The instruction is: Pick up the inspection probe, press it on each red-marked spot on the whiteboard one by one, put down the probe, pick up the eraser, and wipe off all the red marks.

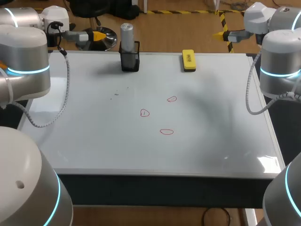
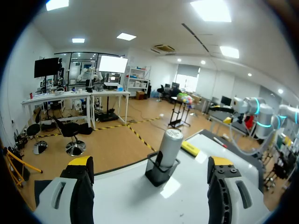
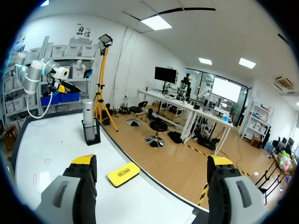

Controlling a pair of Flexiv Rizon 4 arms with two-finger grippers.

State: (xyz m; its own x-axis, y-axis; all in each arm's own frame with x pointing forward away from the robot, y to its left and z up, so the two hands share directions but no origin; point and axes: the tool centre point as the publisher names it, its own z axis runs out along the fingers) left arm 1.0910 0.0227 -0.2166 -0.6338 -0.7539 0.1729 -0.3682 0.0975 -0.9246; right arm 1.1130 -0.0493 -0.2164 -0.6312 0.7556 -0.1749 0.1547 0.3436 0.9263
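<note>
The grey cylindrical probe (image 1: 127, 34) stands upright in a black holder (image 1: 130, 60) at the whiteboard's (image 1: 94, 122) far edge. To its right lies the yellow eraser (image 1: 188, 60). Three red marks (image 1: 171, 99) (image 1: 144, 112) (image 1: 166, 132) sit mid-board. My left gripper (image 1: 96, 35) hangs open beyond the far left edge, level with the probe. My right gripper (image 1: 222, 34) hangs open beyond the far right corner. In the left wrist view the probe (image 2: 169, 145) is ahead, between the open fingers (image 2: 81, 164). In the right wrist view the eraser (image 3: 123, 174) and the probe (image 3: 88, 117) lie ahead of the open gripper (image 3: 152, 161).
Both arms' large grey links stand over the board's left side (image 1: 26, 61) and right side (image 1: 281, 66), with cables hanging beside them. A few faint dark specks (image 1: 116, 93) mark the board left of the red marks.
</note>
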